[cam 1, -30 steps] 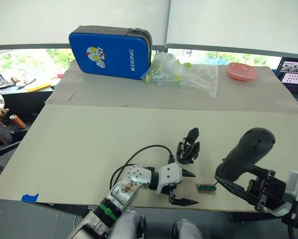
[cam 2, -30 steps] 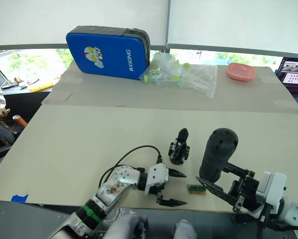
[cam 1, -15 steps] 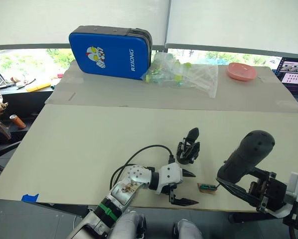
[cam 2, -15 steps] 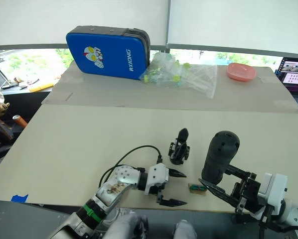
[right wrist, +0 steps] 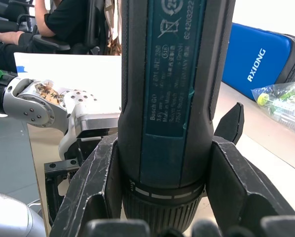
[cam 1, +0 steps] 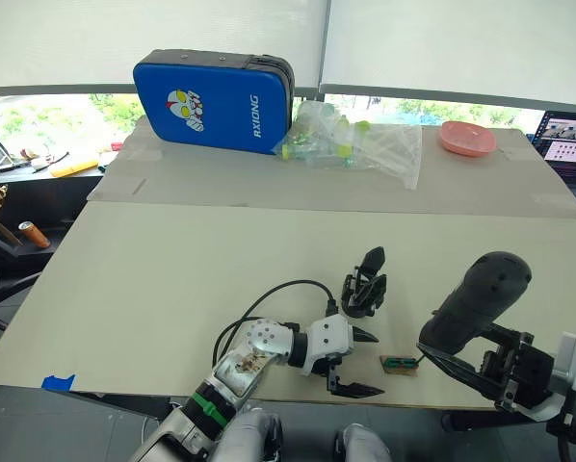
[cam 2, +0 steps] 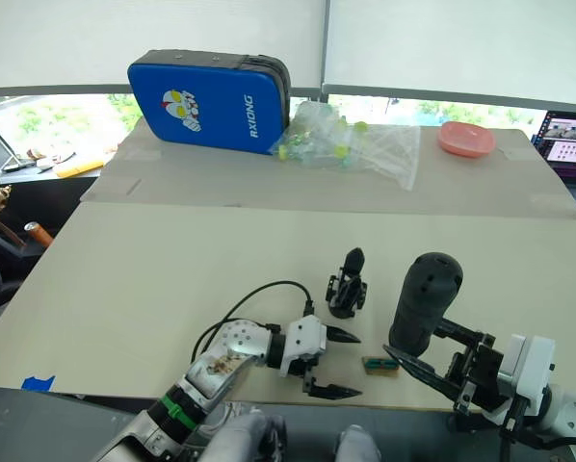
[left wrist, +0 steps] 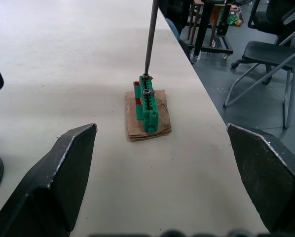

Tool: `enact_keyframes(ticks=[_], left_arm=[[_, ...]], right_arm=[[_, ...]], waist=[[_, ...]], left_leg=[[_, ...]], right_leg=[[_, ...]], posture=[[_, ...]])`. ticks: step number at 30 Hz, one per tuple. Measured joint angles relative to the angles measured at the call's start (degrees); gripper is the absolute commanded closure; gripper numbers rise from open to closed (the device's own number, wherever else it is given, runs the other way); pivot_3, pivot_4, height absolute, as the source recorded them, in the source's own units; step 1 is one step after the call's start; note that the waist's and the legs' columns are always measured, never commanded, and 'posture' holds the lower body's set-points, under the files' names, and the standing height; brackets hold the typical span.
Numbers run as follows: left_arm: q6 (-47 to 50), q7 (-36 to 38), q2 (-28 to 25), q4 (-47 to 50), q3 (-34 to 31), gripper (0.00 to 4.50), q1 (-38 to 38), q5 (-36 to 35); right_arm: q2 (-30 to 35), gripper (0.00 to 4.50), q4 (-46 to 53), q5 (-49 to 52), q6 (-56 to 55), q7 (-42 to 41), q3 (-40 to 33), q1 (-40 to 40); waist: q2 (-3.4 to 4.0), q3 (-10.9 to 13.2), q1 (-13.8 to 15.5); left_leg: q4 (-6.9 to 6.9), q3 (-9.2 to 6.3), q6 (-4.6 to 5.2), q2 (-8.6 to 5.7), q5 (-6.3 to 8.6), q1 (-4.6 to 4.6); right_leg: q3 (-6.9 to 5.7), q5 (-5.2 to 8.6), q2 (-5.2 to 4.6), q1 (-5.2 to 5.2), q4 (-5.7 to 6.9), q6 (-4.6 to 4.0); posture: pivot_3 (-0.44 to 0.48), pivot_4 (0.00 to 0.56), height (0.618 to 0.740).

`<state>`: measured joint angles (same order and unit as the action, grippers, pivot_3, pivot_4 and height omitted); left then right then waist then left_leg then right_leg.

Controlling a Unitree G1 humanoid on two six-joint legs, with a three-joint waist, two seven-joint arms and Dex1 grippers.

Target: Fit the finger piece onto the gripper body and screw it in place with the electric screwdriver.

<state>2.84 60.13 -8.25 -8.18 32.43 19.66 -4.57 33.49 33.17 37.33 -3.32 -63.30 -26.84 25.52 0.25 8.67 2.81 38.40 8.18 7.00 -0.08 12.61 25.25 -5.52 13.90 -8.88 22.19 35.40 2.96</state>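
Note:
My right gripper [right wrist: 172, 126] is shut on the electric screwdriver [cam 1: 481, 298], a thick black cylinder held upright over the table's front right. Its thin metal bit [left wrist: 150, 39] points down onto a small green screw holder [left wrist: 147, 106] resting on a brown pad. The gripper body [cam 1: 365, 284] stands a little behind that, one black pointed finger sticking up. My left gripper [cam 1: 370, 364] lies open near the front edge, just left of the green holder, with nothing between its fingers. The finger piece is in view behind the green holder.
A blue case [cam 1: 214, 101], a clear bag of green-capped items [cam 1: 351, 140] and a pink dish [cam 1: 466, 138] sit at the back. A laptop [cam 1: 569, 140] is at the far right. Blue tape [cam 1: 57, 382] marks the front left edge. Office chairs [left wrist: 266, 54] stand beyond the table.
The right gripper and screwdriver have sunk slightly. The left arm has stayed still.

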Motion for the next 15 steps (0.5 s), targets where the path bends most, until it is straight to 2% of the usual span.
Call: enact_keyframes(ticks=[15], left_arm=[[0.12,-0.2,0.12,-0.01,0.05,0.0,-0.01,0.01]], right_arm=[[1.46,2.56,0.04,0.66,0.46,0.07,0.0,0.01]], waist=[[0.0,0.0,0.02]], left_leg=[[0.0,0.0,0.02,0.0,0.01,0.0]], right_leg=[[-0.01,-0.02,0.0,-0.03,-0.09,0.02]], posture=[[0.0,0.15,0.74]])
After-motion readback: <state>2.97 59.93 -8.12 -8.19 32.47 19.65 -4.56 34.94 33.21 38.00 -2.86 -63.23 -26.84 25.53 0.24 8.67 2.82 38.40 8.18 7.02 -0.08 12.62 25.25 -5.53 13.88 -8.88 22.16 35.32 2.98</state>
